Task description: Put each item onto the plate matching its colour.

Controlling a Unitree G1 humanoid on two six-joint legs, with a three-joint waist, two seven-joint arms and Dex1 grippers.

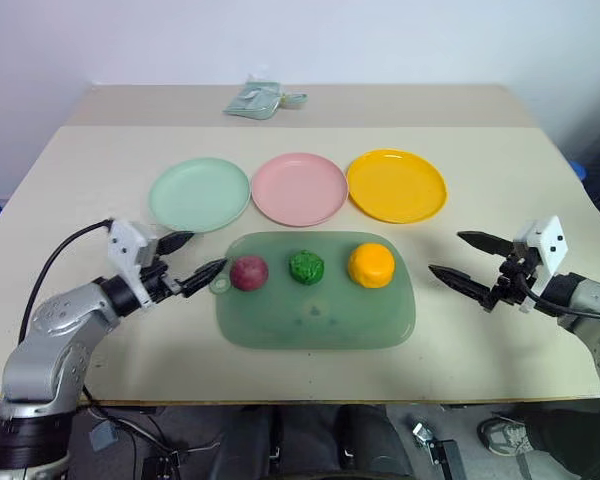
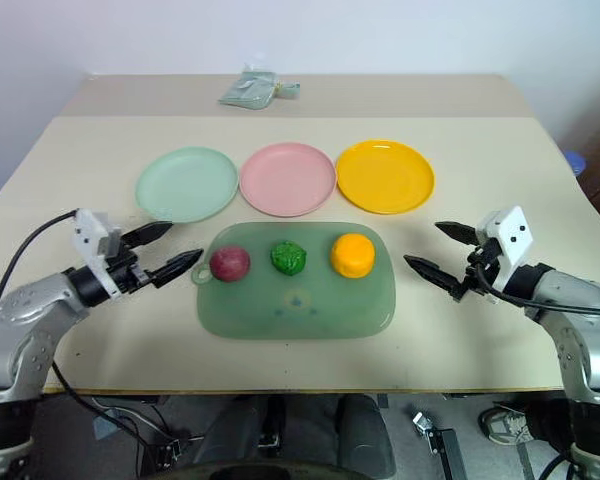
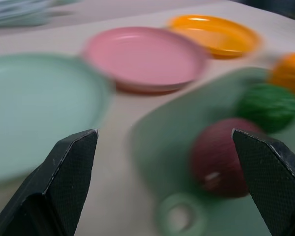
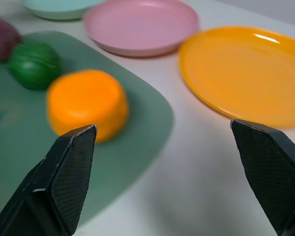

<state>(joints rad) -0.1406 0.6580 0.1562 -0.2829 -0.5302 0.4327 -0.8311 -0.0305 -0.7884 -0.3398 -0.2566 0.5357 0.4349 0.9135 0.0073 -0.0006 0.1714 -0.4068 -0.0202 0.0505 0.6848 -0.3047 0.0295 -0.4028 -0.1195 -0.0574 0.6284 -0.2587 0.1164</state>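
Sitting untouched in a row on the large green board [image 1: 315, 320]: maroon toy food [image 1: 248, 272] nearest the board's ring tab [image 1: 219, 285], bumpy dark green toy food [image 1: 306, 267] in the middle, orange toy food [image 1: 370, 265] at the far end. Lying beyond the board in matching order, all bare: mint green plate [image 1: 199, 194], pink plate [image 1: 300, 188], yellow-orange plate [image 1: 396, 185]. Nothing sorted yet, judging by that.

Hovering at the tab end of the board: left gripper [image 1: 192, 259], fingers spread wide, nothing between them, lower fingertip just beside the ring tab and near the maroon piece. Aiming across the board, apparently so that the maroon piece can be bracketed between the jaws; in the left wrist view, sitting just inside one finger [image 3: 265, 172] rather than centred, so probably needing a little more lining up before any squeeze.

Waiting off the opposite end of the board: right gripper [image 1: 468, 262], likewise spread wide and holding nothing, clear of the board's edge, pointing towards the orange piece with the yellow-orange plate close beyond. Likely standing ready for that short carry.

Resting at the far edge of the table [image 1: 520, 160], out of the way: pale green packet [image 1: 260, 100].
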